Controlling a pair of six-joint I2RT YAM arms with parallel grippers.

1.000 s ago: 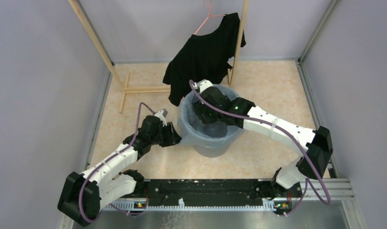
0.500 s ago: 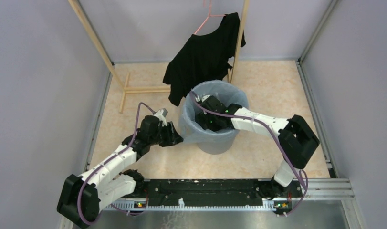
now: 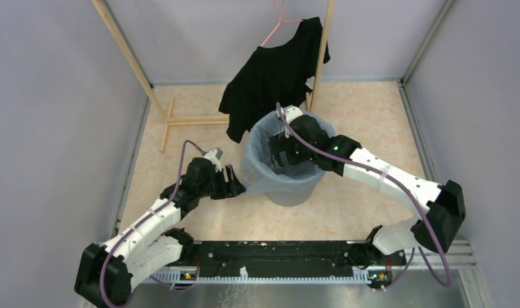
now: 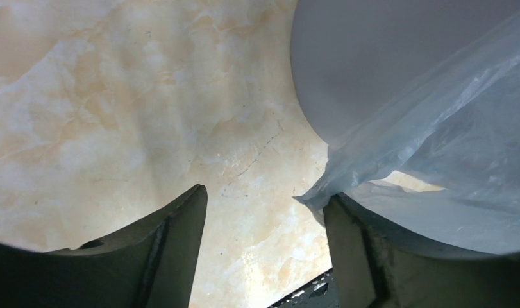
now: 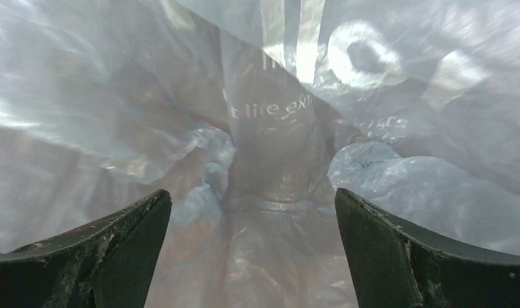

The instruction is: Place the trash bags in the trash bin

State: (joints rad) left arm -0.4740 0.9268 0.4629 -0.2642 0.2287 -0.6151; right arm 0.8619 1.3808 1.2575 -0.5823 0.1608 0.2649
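the bag [image 3: 256,182] was already in the bin [image 3: 289,196], near the middle of the frame in the view from above. its pale blue film lined the inside, and its edge was folded out over the rim, hanging lowest on the left side of the bin. the right gripper [image 5: 252,192] was down inside the bin mouth. its two fingers were spread apart with nothing between them, only wrinkled film in front. the left gripper [image 4: 265,196] stood just beside the bin at its lower left. its fingers [image 4: 360,256] were spread too, and a loose corner of the bag touched the inner side of one finger without being pinched. behind the bin, toward the top of the frame, hung a black shirt [image 3: 270,77].

i judged that the step in hand was to press the film down and seat its edge on the rim. to do it well, the right gripper would have to push slowly toward the bottom, not against the thin side, so that the film would not tear. the left one would close on that loose corner and draw it gently down and outward, so that the edge could not slip inside. the bin looked light, so a sideways push might tip it.
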